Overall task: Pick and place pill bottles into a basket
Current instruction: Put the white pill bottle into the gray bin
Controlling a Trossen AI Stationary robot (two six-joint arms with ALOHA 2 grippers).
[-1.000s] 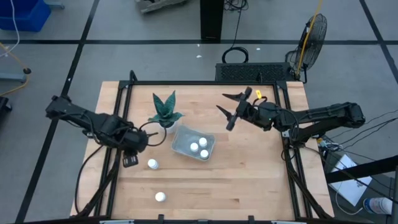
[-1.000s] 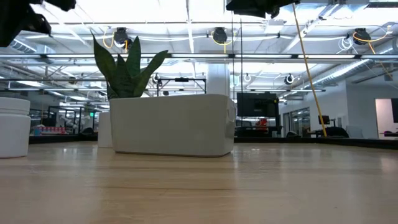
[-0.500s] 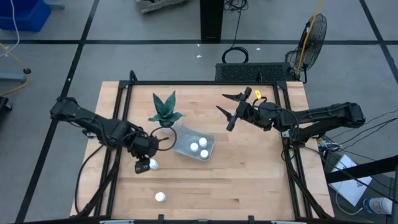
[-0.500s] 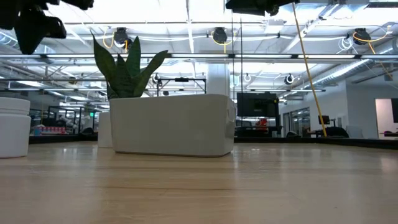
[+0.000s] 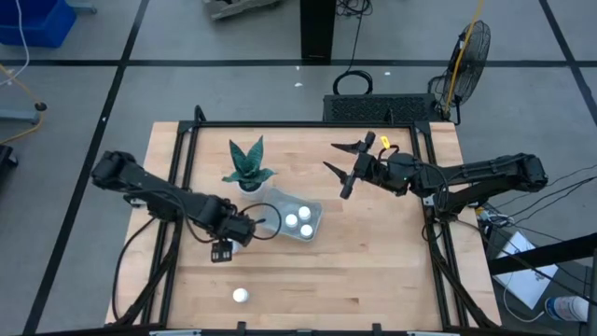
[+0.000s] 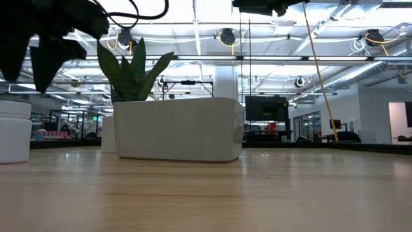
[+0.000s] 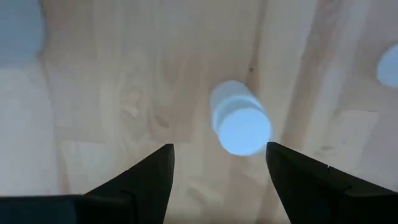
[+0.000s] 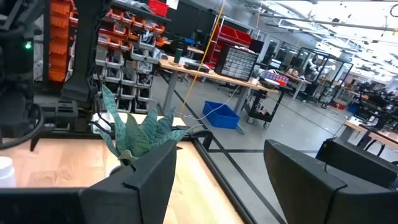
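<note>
One pill bottle point(image 7: 239, 124) stands upright on the wooden table. My left gripper point(image 5: 229, 239) hangs open above it, fingers pointing down, one on each side of the bottle and clear of it. In the high view the gripper mostly hides this bottle. The pale basket point(image 5: 280, 207) sits just right of it, with three bottles point(image 5: 298, 221) inside. Another bottle point(image 5: 241, 295) stands near the front edge. My right gripper point(image 5: 340, 168) waits open above the table's far right part.
A white pot with a green spiky plant point(image 5: 247, 164) stands just beyond the basket's far left corner. In the low view the basket point(image 6: 177, 129) and the plant point(image 6: 132, 67) stand mid-table, with a bottle point(image 6: 13, 132) at the left. A black frame point(image 5: 182, 140) rims the table.
My left gripper has moved toward the table's right edge and down. It now hangs over the bottle beside the basket, covering it in the high view. The bottles and the basket have not moved.
</note>
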